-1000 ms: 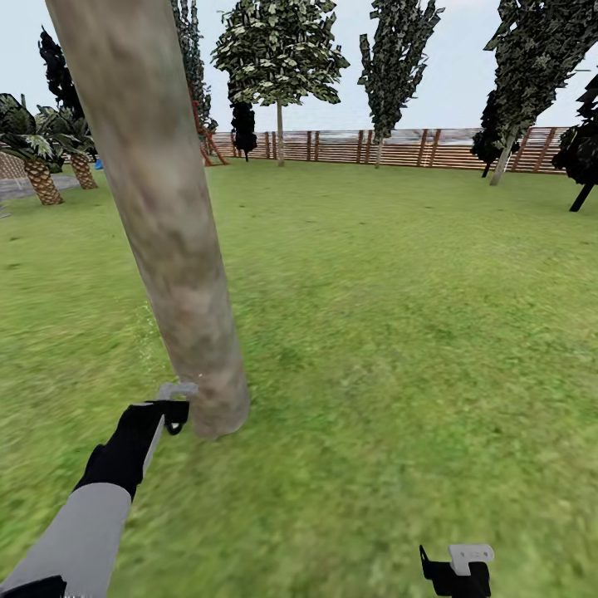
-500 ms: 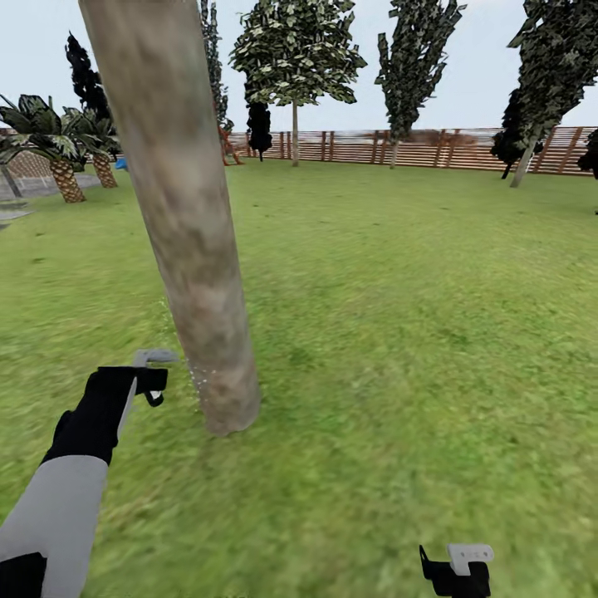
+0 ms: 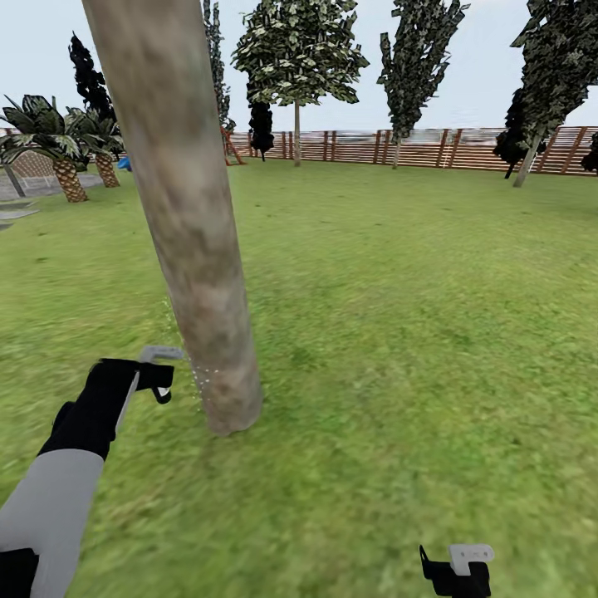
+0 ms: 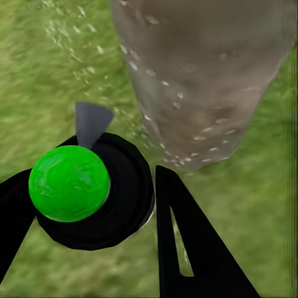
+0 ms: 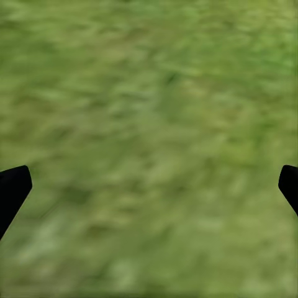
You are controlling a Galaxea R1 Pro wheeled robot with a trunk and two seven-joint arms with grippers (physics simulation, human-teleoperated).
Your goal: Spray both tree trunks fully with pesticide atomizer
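A thick, mottled grey-tan tree trunk rises from the lawn at left of centre in the head view. My left gripper hovers just left of its base, shut on the pesticide atomizer. In the left wrist view the atomizer is a black round body with a green ball on top and a grey nozzle aimed toward the trunk. White droplets speckle the trunk's lower part and the air beside it. My right gripper hangs low at the bottom right, open over bare grass.
Green lawn spreads wide to the right of the trunk. A brown slat fence closes off the far side, with thin dark trees in front of it. Short palms stand at the far left beside a paved strip.
The head view has swung slightly, shifting the scene right. My left gripper, holding the atomizer, has pulled up and away from the trunk's base. White droplets now show on the lower trunk.
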